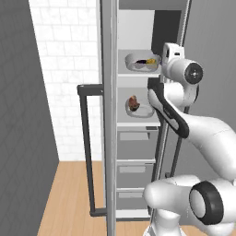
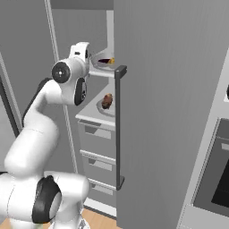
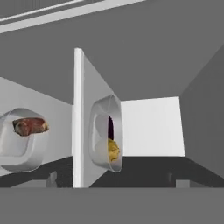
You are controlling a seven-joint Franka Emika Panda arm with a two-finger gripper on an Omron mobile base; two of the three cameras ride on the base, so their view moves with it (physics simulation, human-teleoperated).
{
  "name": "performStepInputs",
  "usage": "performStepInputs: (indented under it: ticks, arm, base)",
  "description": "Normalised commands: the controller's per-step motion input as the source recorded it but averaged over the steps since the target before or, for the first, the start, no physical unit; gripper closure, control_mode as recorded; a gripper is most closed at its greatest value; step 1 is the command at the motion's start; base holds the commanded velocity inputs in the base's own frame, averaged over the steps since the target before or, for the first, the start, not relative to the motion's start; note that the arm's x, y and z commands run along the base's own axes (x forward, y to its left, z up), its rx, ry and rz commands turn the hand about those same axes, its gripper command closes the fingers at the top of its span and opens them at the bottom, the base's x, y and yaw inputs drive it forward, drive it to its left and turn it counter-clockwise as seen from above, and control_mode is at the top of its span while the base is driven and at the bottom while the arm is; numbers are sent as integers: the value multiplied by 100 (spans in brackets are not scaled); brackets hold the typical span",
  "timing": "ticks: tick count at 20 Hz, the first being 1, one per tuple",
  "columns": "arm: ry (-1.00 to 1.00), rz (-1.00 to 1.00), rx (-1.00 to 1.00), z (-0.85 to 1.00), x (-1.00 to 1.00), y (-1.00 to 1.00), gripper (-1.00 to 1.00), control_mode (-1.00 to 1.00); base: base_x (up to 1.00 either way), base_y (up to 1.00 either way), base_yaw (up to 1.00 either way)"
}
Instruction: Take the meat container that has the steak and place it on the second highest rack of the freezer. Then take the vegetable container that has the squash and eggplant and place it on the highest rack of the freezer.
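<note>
Since both containers already sit on their racks inside the freezer [image 1: 138, 27], your main risk now is the way out. The meat container [image 1: 138, 108] with the steak [image 1: 133, 102] rests on the second highest rack [image 1: 138, 124], and the vegetable container [image 1: 143, 61] with the squash [image 3: 113, 150] and eggplant [image 3: 110, 127] is on the highest rack [image 1: 138, 74]. The hand view looks straight at that top tray, so the end effector is close in front of it, spread wide and holding nothing as far as I can judge. If you swing the arm sideways instead of backing straight off, an open finger or the wrist could clip the tray rim and drag it off the shelf edge. Also mind the open door [image 2: 170, 112] and its bar handle [image 2: 119, 129] right beside the elbow.
</note>
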Motion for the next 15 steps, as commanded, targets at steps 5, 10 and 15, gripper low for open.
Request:
performStepInputs:
  ticks: [5,10,15]
  arm:
    - [27,0,-3,4,-100,0,-100,-100]
    - [30,0,-4,-24,-100,0,-100,-100]
    - [17,0,-4,-73,-97,0,-100,-100]
  base:
    - [0,0,0]
    - [0,0,0]
    - [0,0,0]
